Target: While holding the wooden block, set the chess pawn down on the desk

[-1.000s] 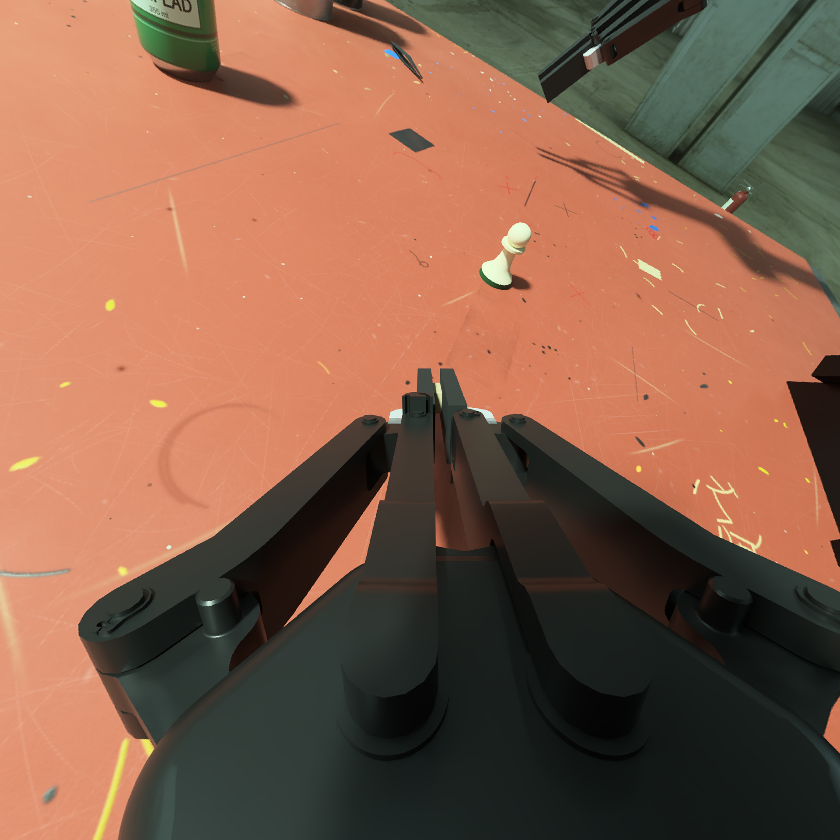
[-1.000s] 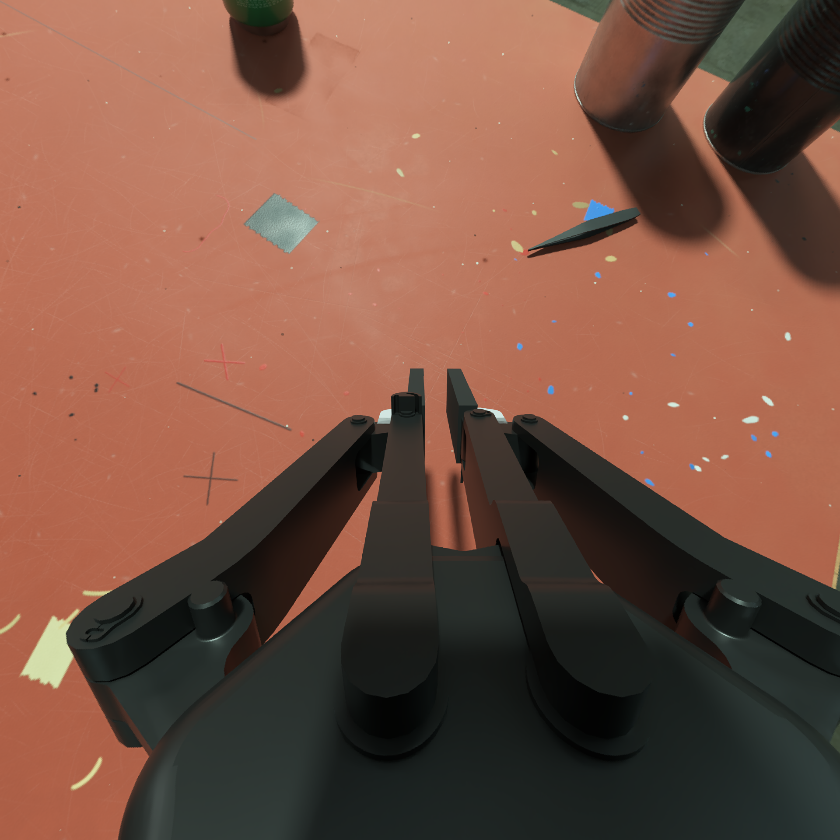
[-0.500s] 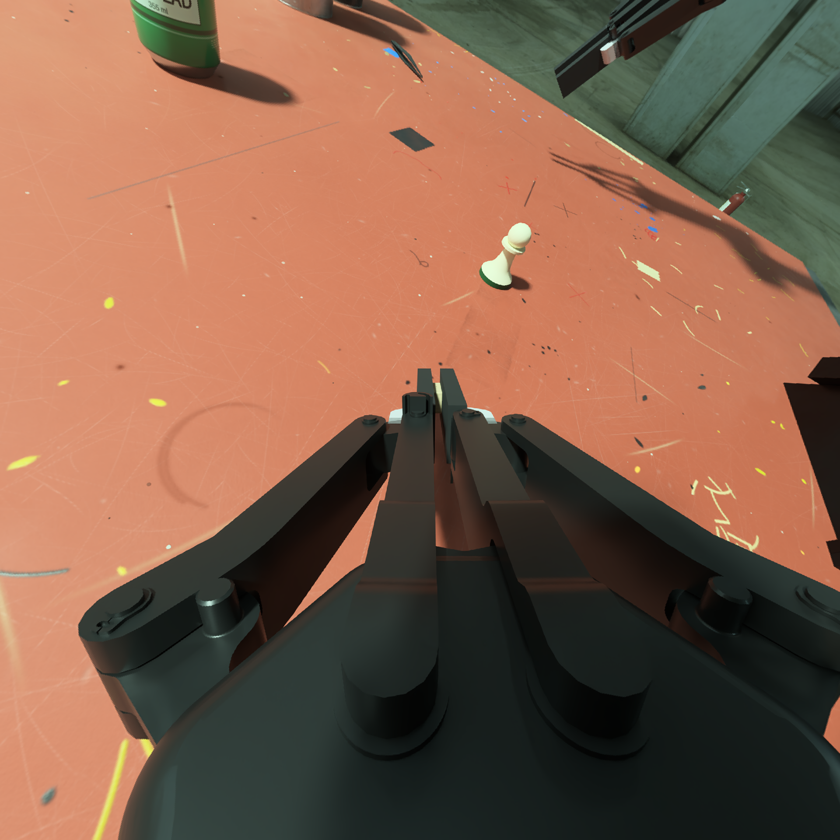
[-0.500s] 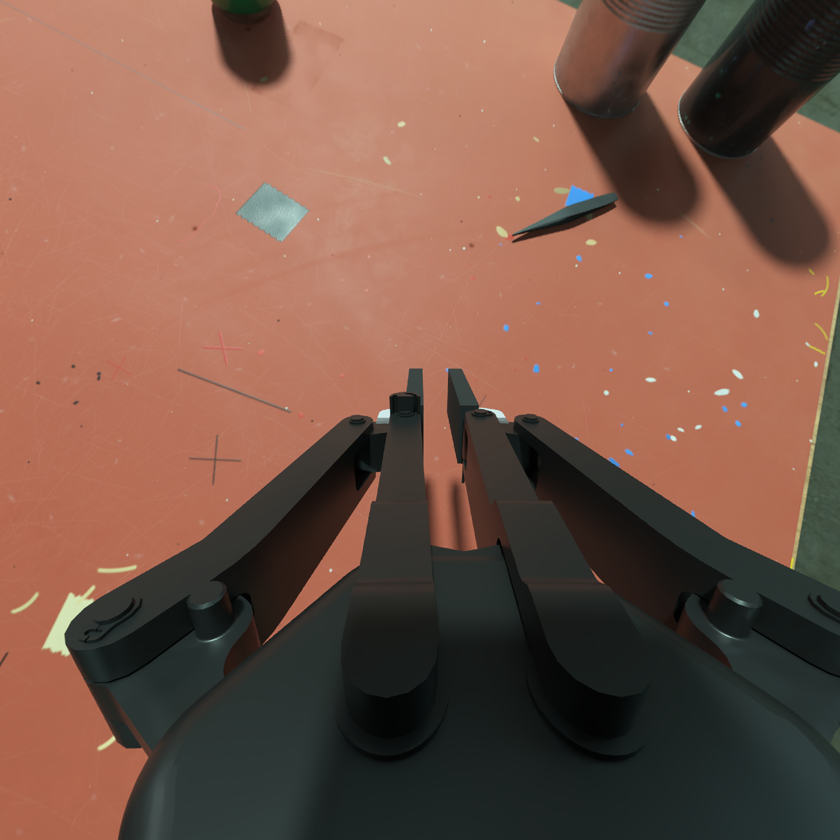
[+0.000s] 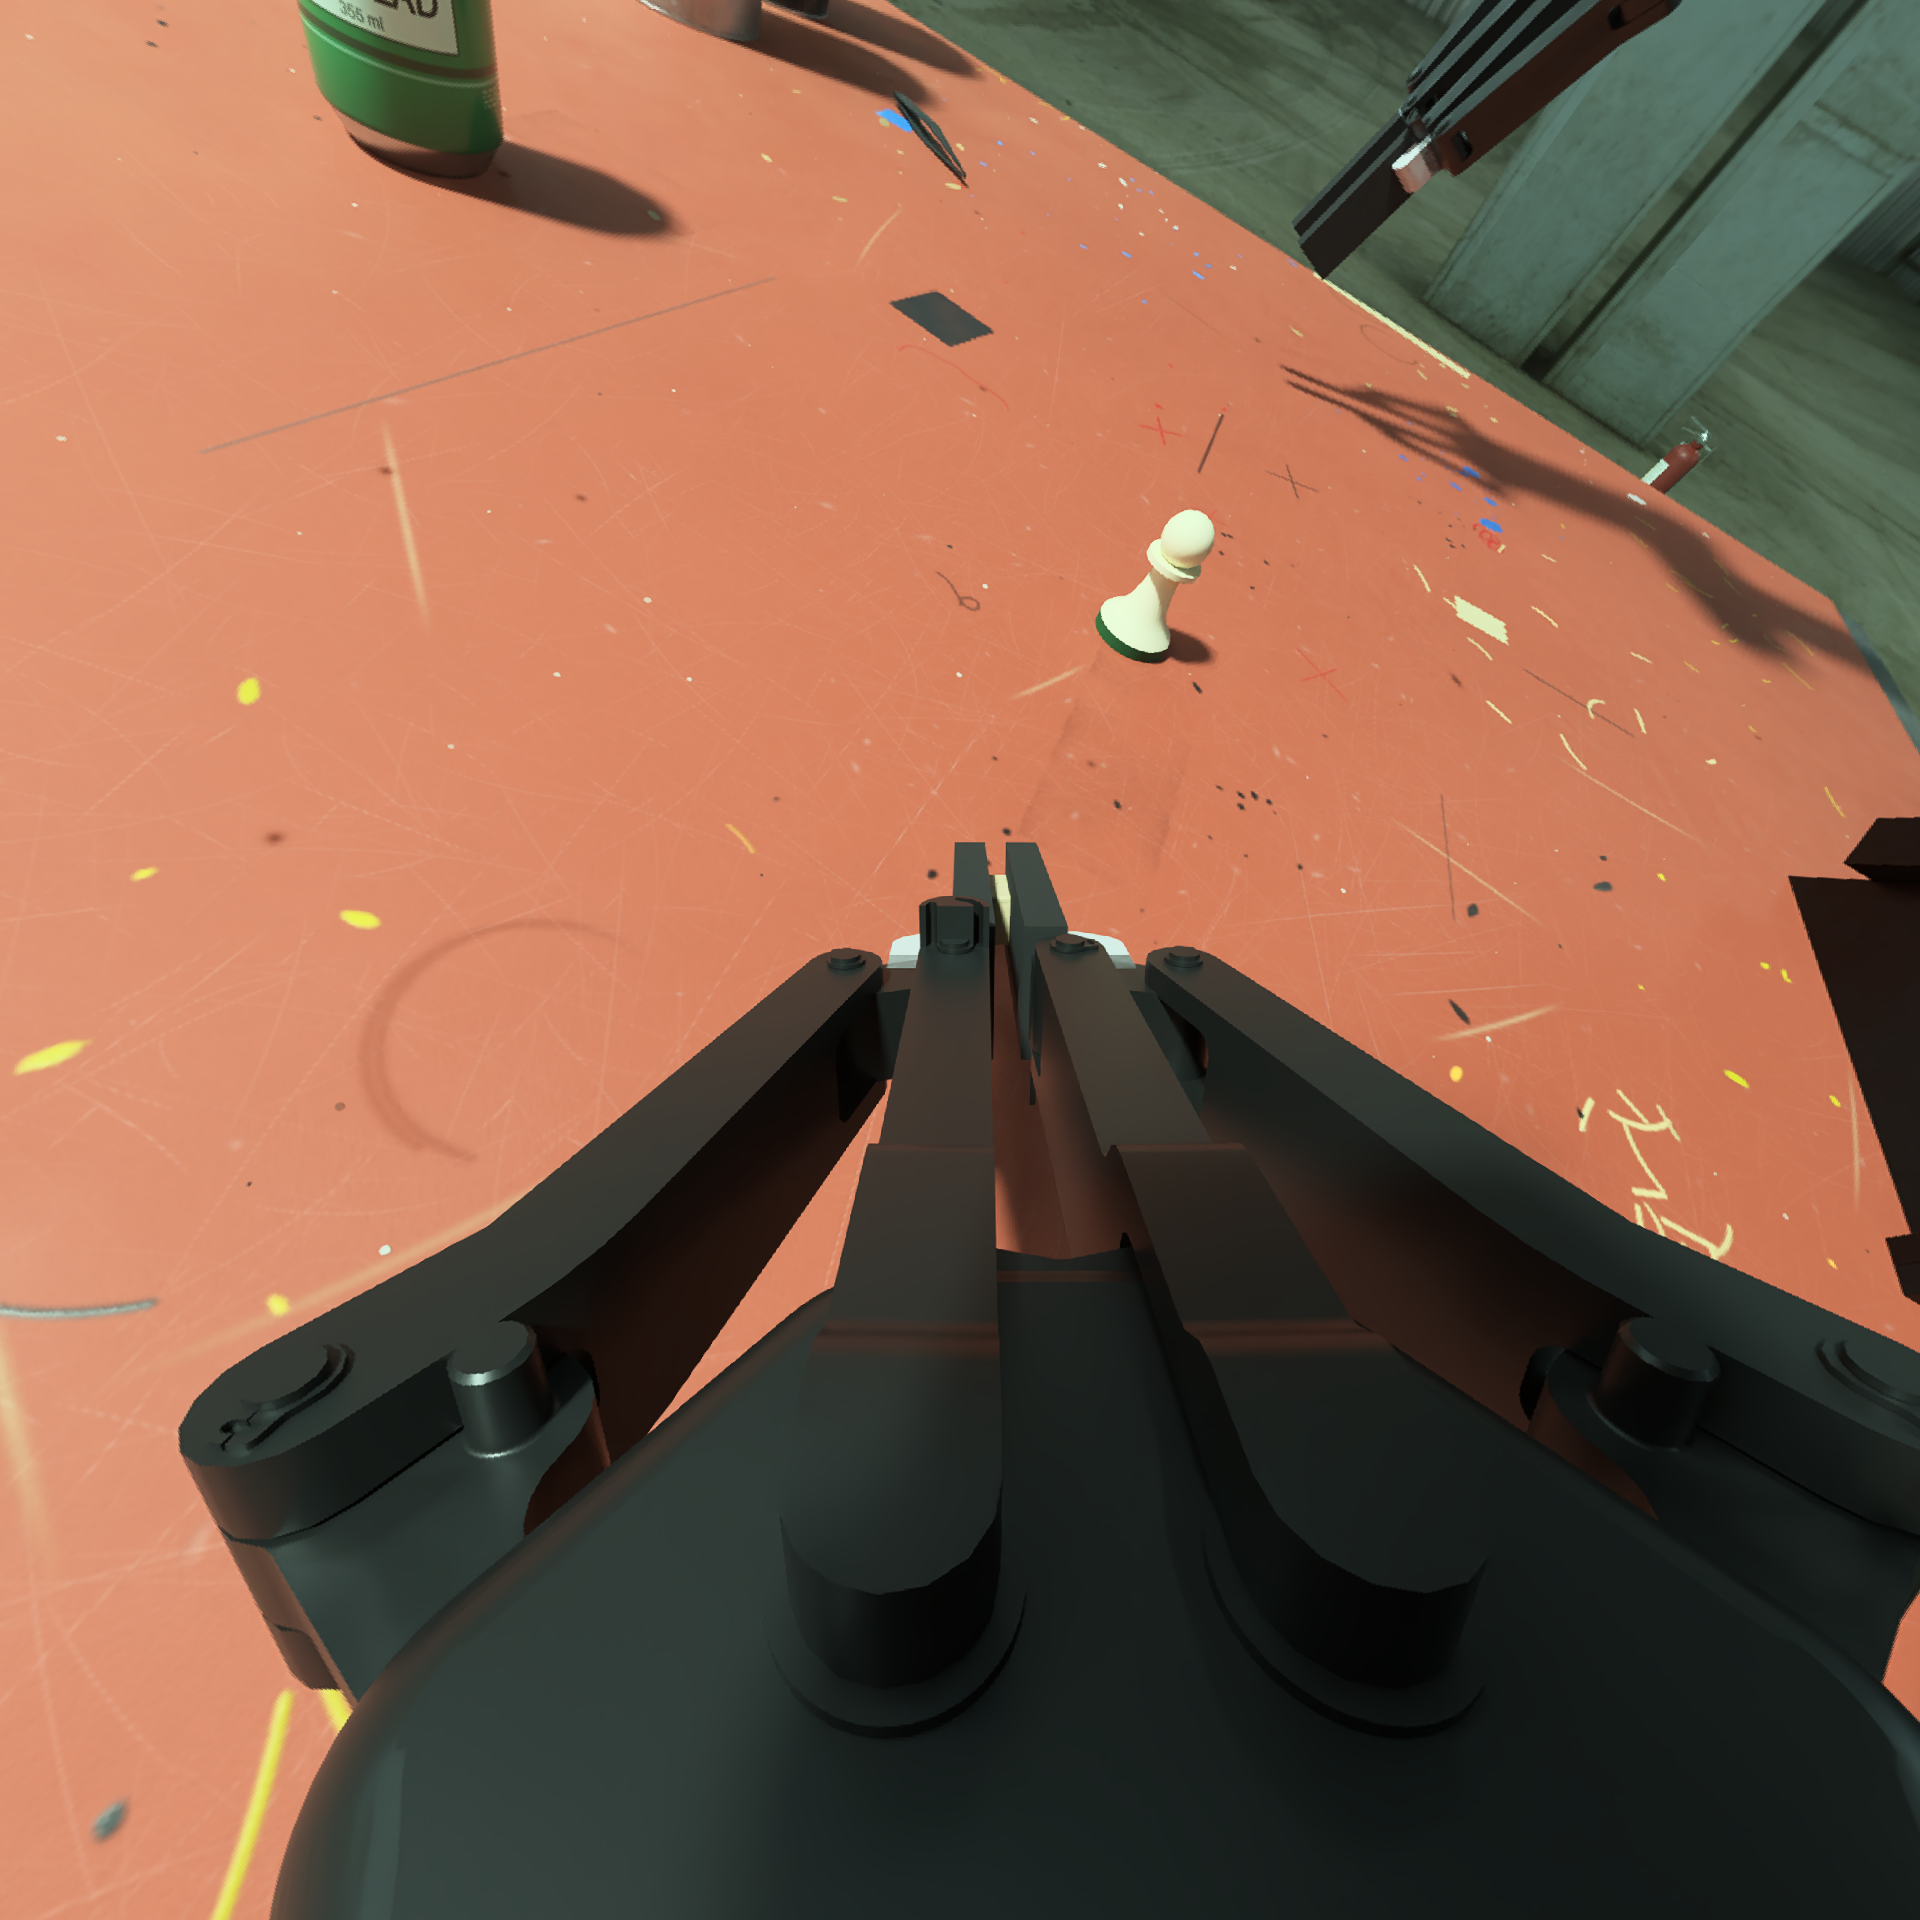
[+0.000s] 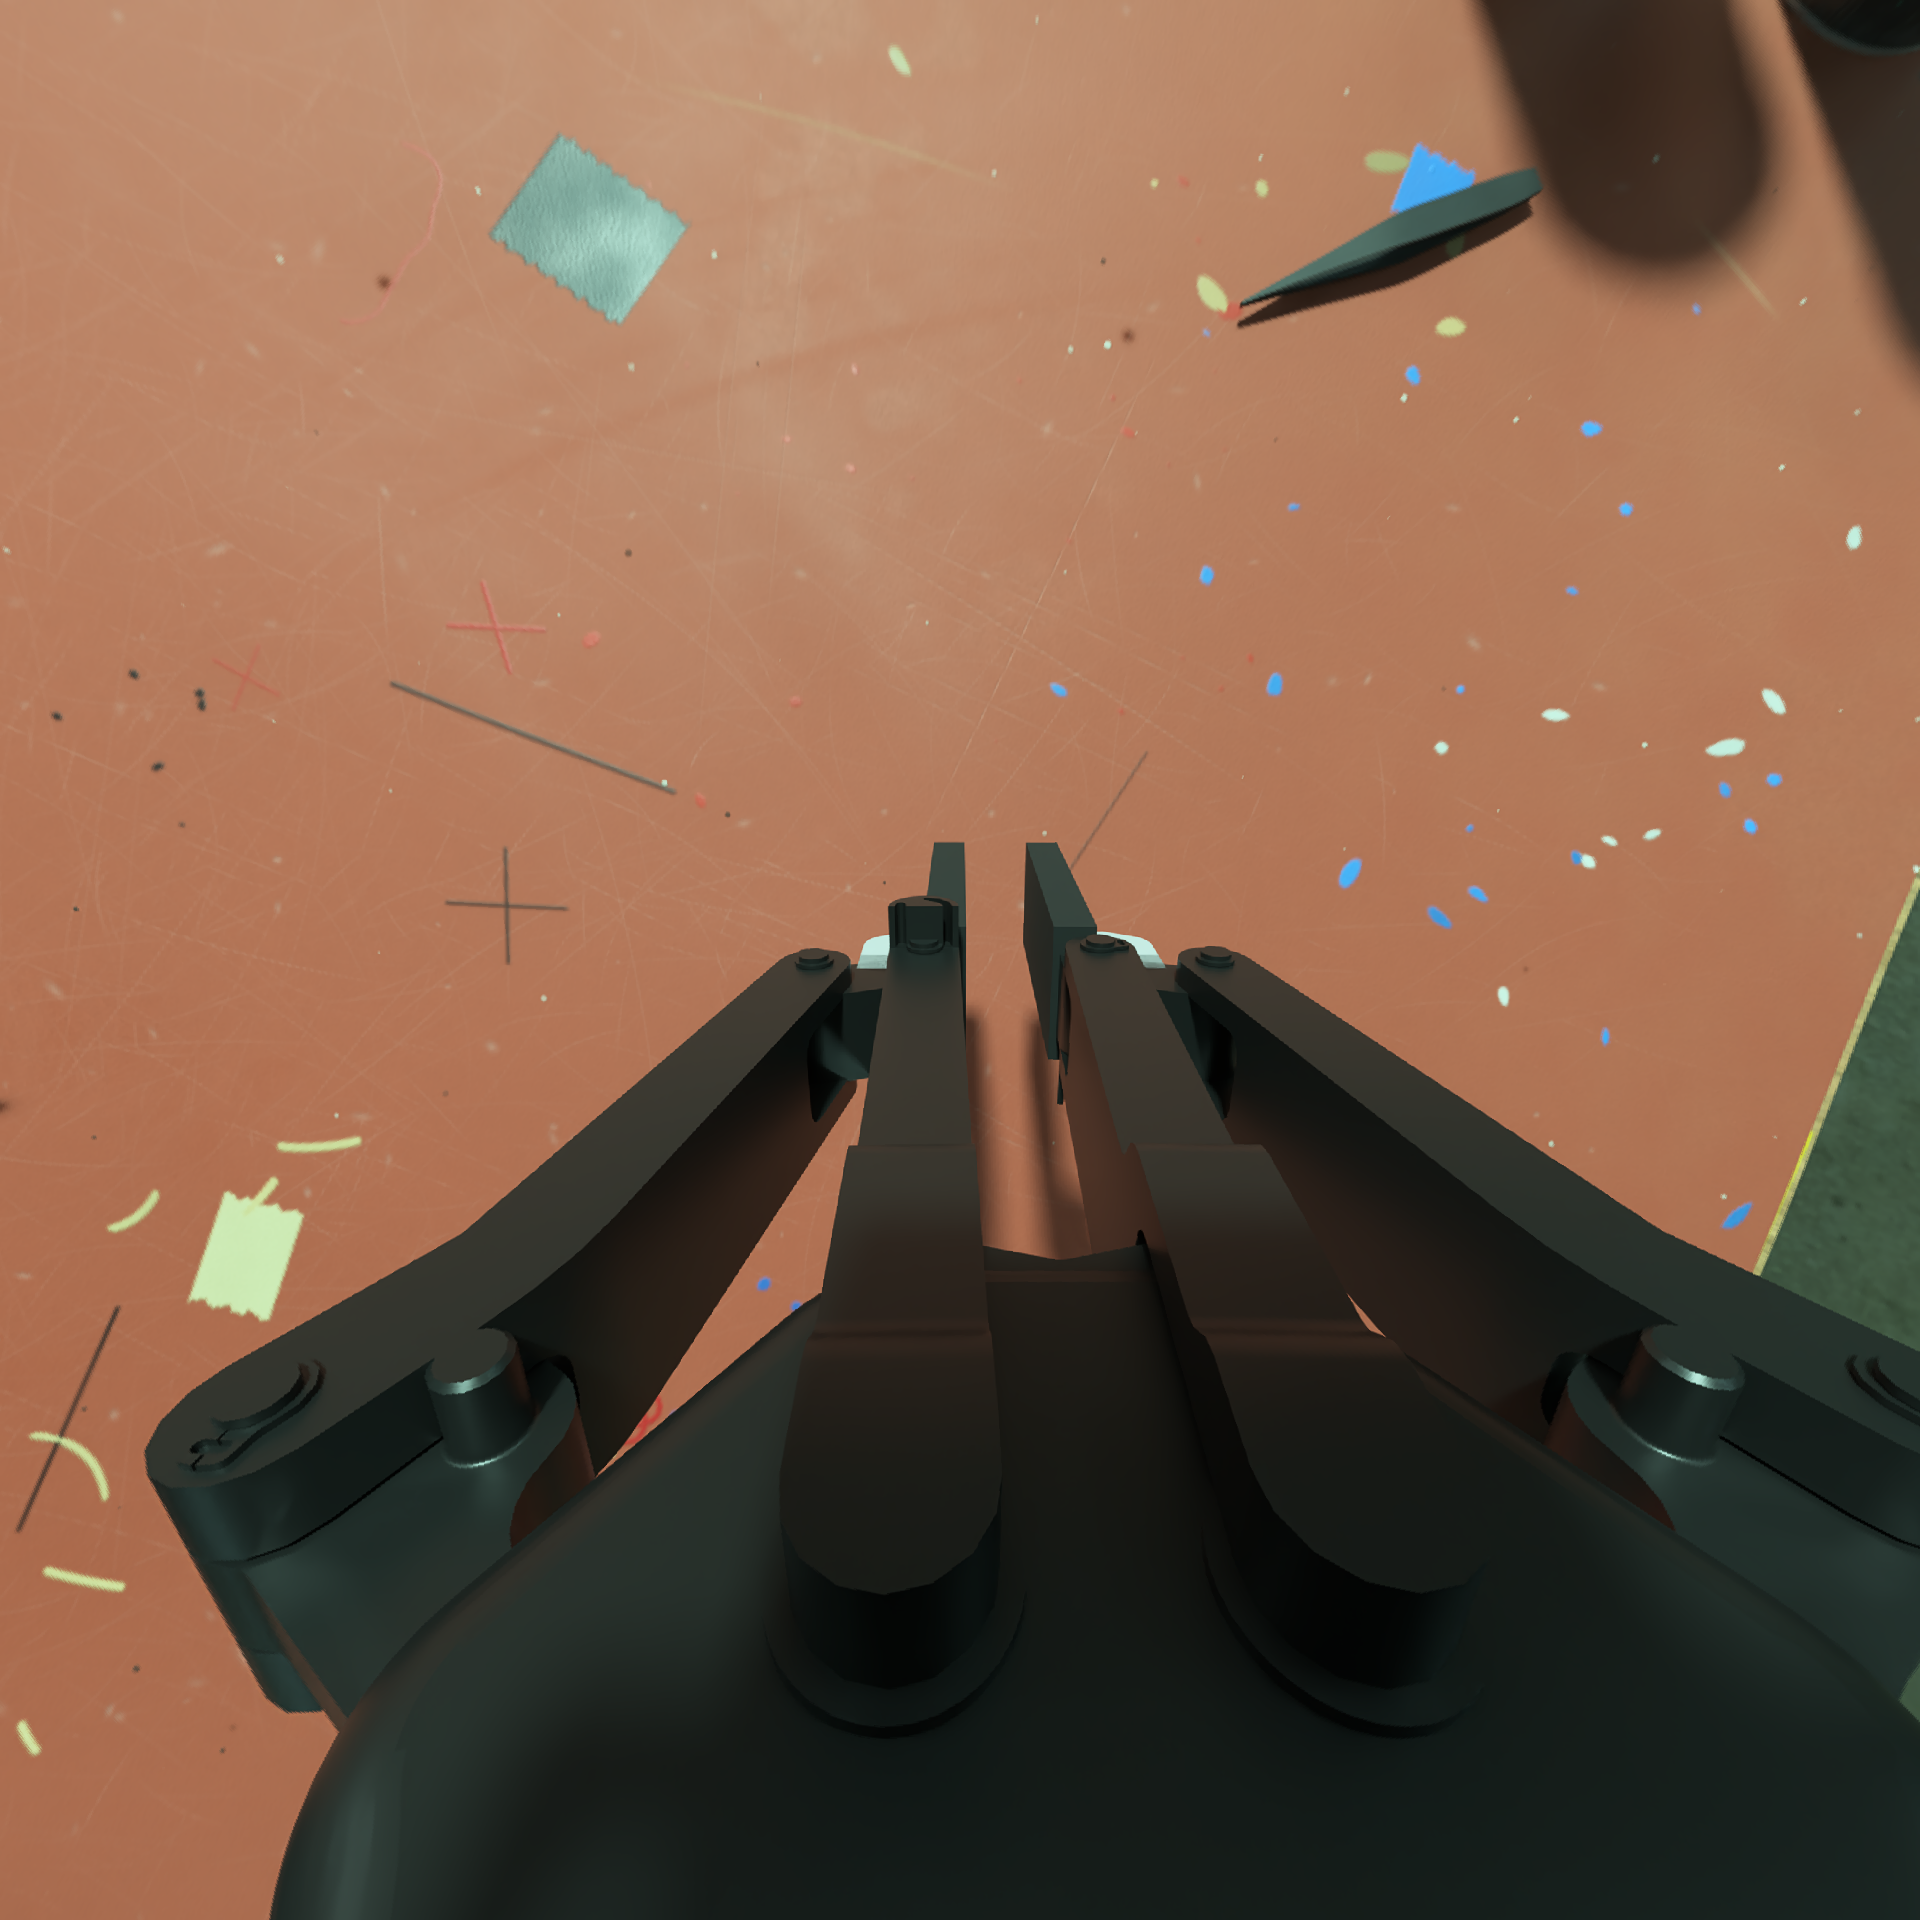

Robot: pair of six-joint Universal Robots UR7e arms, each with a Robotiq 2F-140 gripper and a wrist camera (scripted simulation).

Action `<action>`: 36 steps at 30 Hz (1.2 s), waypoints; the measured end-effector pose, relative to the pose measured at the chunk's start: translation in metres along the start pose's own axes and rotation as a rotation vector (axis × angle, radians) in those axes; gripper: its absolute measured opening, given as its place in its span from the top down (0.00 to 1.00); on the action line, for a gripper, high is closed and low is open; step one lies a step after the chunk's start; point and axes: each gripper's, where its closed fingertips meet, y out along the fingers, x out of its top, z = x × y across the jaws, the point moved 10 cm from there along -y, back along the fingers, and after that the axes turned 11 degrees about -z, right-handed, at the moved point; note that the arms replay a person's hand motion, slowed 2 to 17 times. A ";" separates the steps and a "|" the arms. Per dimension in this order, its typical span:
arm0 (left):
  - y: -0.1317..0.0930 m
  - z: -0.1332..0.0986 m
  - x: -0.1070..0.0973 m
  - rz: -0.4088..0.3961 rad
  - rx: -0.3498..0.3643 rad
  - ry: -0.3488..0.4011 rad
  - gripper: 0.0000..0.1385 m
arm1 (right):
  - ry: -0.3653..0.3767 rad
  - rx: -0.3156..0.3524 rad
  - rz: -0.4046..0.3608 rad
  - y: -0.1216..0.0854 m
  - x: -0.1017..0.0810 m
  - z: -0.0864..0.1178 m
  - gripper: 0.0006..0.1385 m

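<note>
The cream chess pawn (image 5: 1153,587) with a green base stands upright on the red desk (image 5: 623,623), free of both grippers, ahead and slightly right of my left gripper (image 5: 1000,862). The left gripper is shut on the wooden block (image 5: 1003,896), which shows only as a thin pale sliver between the fingers. My right gripper (image 6: 994,868) hovers over bare desk, its fingers a narrow gap apart and nothing between them. It also shows far off in the left wrist view (image 5: 1371,197), above the desk's far edge.
A green bottle (image 5: 405,73) stands at the far left. Dark tweezers (image 6: 1392,244) and a grey square patch (image 6: 587,229) lie on the desk. A dark object (image 5: 1870,1039) sits at the right edge. The desk's edge (image 6: 1839,1081) is close on the right.
The right gripper has drawn back from the pawn towards the desk's edge; the cans have slid out of its view. The left gripper, block and pawn have not moved.
</note>
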 end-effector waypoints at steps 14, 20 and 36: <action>0.000 0.000 0.000 0.001 0.000 -0.001 0.96 | -0.031 -0.027 0.081 0.004 -0.008 0.009 0.95; 0.000 0.000 0.000 0.001 -0.002 -0.004 0.96 | -0.046 -0.024 0.073 0.007 -0.006 0.014 0.97; 0.000 0.000 0.000 0.000 -0.001 -0.003 0.96 | -0.113 -0.031 0.108 0.027 0.003 0.023 0.99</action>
